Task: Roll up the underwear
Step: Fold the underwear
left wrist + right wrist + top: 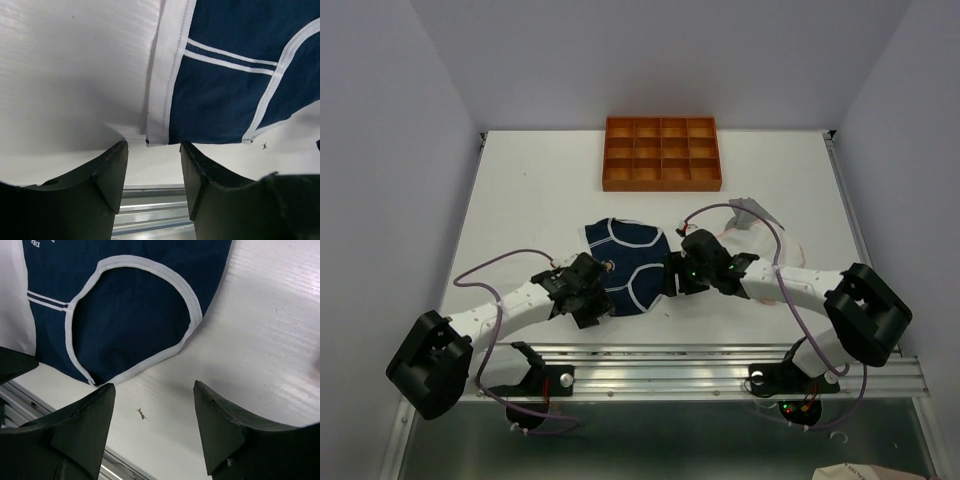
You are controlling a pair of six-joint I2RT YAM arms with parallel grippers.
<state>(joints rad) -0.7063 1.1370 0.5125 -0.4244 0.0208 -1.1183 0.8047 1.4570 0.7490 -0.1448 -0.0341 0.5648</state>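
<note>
navy underwear (pixel 130 300), white txt, poss. "dr"

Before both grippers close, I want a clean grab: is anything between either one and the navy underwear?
Nothing visible. Only bare table lies between the left gripper and the underwear, at its white waistband corner, and between the right gripper and its leg hem, apart from a tiny speck there.

The underwear (pixel 625 252) is soft matt navy cloth with white trim, the table (pixel 535 190) faintly ribbed white plastic.
</note>
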